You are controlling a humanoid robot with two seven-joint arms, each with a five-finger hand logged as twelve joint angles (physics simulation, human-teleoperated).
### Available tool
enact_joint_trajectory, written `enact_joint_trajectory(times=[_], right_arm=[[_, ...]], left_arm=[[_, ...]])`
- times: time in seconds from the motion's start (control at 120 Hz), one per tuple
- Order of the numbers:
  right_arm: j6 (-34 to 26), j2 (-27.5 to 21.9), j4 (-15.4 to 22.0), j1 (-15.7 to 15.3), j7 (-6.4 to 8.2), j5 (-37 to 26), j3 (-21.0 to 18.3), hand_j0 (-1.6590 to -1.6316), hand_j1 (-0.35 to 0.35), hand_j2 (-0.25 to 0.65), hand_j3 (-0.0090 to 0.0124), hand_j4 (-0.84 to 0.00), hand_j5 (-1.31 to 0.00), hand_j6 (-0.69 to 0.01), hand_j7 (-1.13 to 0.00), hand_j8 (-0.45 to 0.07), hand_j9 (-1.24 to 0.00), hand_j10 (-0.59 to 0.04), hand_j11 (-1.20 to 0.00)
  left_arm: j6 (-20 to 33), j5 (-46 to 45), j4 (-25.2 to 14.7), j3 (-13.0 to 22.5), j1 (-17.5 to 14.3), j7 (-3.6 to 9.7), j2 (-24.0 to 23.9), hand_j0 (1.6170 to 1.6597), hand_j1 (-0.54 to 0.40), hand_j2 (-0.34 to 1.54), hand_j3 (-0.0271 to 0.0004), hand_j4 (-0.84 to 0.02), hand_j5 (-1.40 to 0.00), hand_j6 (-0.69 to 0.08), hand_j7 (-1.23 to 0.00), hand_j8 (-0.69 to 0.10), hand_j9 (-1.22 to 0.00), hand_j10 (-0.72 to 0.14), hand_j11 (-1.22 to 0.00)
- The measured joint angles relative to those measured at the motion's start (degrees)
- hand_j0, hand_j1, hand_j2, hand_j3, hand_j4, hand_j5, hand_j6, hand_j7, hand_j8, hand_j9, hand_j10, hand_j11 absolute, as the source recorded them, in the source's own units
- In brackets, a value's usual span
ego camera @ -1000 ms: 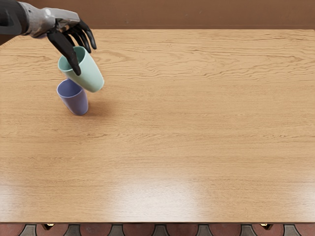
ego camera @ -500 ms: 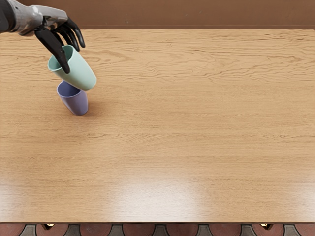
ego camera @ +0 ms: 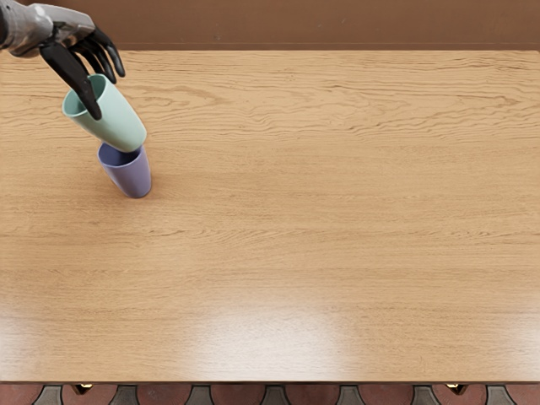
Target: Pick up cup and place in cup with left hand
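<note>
My left hand (ego camera: 103, 94) comes in at the upper left and grasps a mint green cup (ego camera: 115, 124) by its rim, the thumb reaching over the near side of the opening. The green cup is held tilted, its bottom pointing down to the right. Below it a blue-purple cup (ego camera: 130, 176) stands on the table. The green cup's lower end overlaps the far part of the purple cup's rim in the picture; whether they touch I cannot tell.
The wooden table (ego camera: 304, 211) stretches far to the right and toward the front edge. Behind its far edge lies a brown surface (ego camera: 321, 24).
My left hand has moved left with the green cup, whose lower end now shows over the purple cup's opening. The purple cup has stayed where it was.
</note>
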Motion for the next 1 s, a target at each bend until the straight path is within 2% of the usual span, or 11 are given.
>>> enact_joint_trajectory(times=[0.117,0.167,0.208,0.367,0.592,0.642,0.85,1.0], right_arm=[[0.0,0.0,0.0,0.0,0.00,0.0,0.0,-1.6581,-0.349,0.000,0.0000,0.000,0.00,0.000,0.00,0.000,0.00,0.000,0.00],[0.0,0.0,0.0,0.0,0.00,0.0,0.0,-1.6581,-0.349,0.000,0.0000,0.000,0.00,0.000,0.00,0.000,0.00,0.000,0.00],[0.0,0.0,0.0,0.0,0.00,0.0,0.0,-1.6581,-0.349,0.000,0.0000,0.000,0.00,0.000,0.00,0.000,0.00,0.000,0.00],[0.0,0.0,0.0,0.1,0.00,0.0,0.0,-1.6581,-0.349,0.000,0.0000,0.000,0.00,0.000,0.00,0.000,0.00,0.000,0.00],[0.0,0.0,0.0,0.1,0.00,0.0,0.0,-1.6581,-0.349,0.000,0.0000,0.000,0.00,0.000,0.00,0.000,0.00,0.000,0.00],[0.0,0.0,0.0,0.1,0.00,0.0,0.0,-1.6581,-0.349,0.000,0.0000,0.000,0.00,0.000,0.00,0.000,0.00,0.000,0.00],[0.0,0.0,0.0,0.1,0.00,0.0,0.0,-1.6581,-0.349,0.000,0.0000,0.000,0.00,0.000,0.00,0.000,0.00,0.000,0.00],[0.0,0.0,0.0,0.1,0.00,0.0,0.0,-1.6581,-0.349,0.000,0.0000,0.000,0.00,0.000,0.00,0.000,0.00,0.000,0.00]], left_arm=[[-0.1,0.0,0.8,0.3,0.5,0.01,0.2,1.6568,-0.224,0.53,0.0000,-0.658,-0.92,-0.570,-0.93,-0.317,-0.89,-0.317,-0.89],[-0.1,0.1,0.9,0.3,1.0,0.00,0.3,1.6566,-0.223,0.53,0.0000,-0.661,-0.91,-0.585,-0.93,-0.329,-0.89,-0.345,-0.89],[-0.2,0.1,1.1,0.3,1.3,0.01,0.3,1.6568,-0.229,0.54,0.0000,-0.659,-0.92,-0.584,-0.93,-0.323,-0.89,-0.327,-0.89],[-0.3,0.1,1.4,0.3,1.3,0.02,0.3,1.6569,-0.243,0.55,0.0000,-0.653,-0.94,-0.567,-0.94,-0.311,-0.89,-0.315,-0.89],[-0.6,0.4,3.2,0.4,1.7,0.02,0.0,1.6565,-0.226,0.53,0.0000,-0.664,-0.93,-0.583,-0.94,-0.326,-0.90,-0.335,-0.90],[-0.8,0.4,3.8,0.4,2.0,0.02,-0.2,1.6565,-0.223,0.55,0.0000,-0.664,-0.93,-0.581,-0.95,-0.327,-0.90,-0.319,-0.90],[-1.0,0.4,5.3,0.4,2.3,0.00,-1.1,1.6567,-0.229,0.60,0.0000,-0.673,-0.95,-0.607,-0.94,-0.341,-0.91,-0.359,-0.91],[-1.0,0.4,5.5,0.4,2.3,0.01,-1.4,1.6568,-0.238,0.64,0.0000,-0.681,-0.95,-0.615,-0.96,-0.343,-0.92,-0.343,-0.92]])
